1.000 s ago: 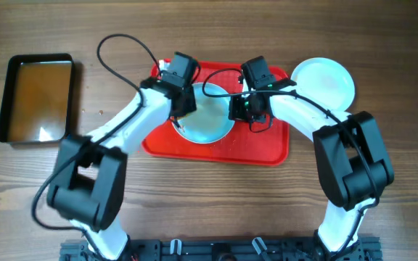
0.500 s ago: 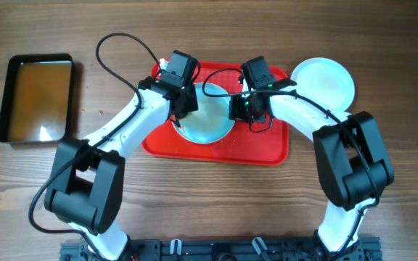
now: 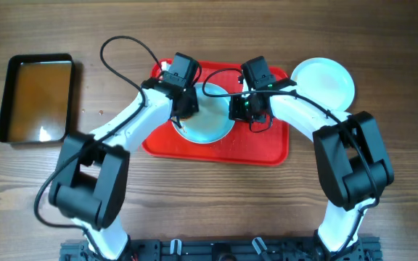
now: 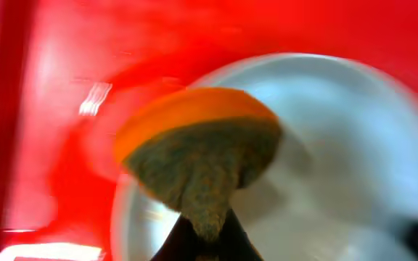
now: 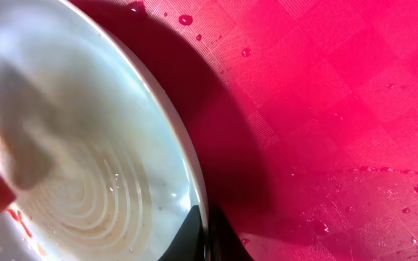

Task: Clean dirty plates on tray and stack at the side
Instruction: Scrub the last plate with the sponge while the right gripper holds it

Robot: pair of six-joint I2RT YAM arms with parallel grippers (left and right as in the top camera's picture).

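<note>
A pale plate [image 3: 207, 119] lies on the red tray [image 3: 267, 148]. My left gripper [image 3: 182, 109] is shut on an orange and green sponge [image 4: 202, 156] that presses on the plate's left rim [image 4: 325, 145]. My right gripper [image 3: 240, 109] is shut on the plate's right rim [image 5: 191, 181] and tilts it up off the tray [image 5: 325, 109]. The plate's inside [image 5: 85, 167] is wet, with a faint brownish ring. A clean white plate [image 3: 324, 83] lies on the table right of the tray.
A black tray [image 3: 36, 98] with brownish liquid stands at the far left. Water drops lie on the red tray's surface [image 5: 187, 19]. Cables loop over the tray's back edge [image 3: 129, 47].
My left gripper with the sponge has shifted slightly along the plate's left rim. The right gripper and the plate have not moved.
</note>
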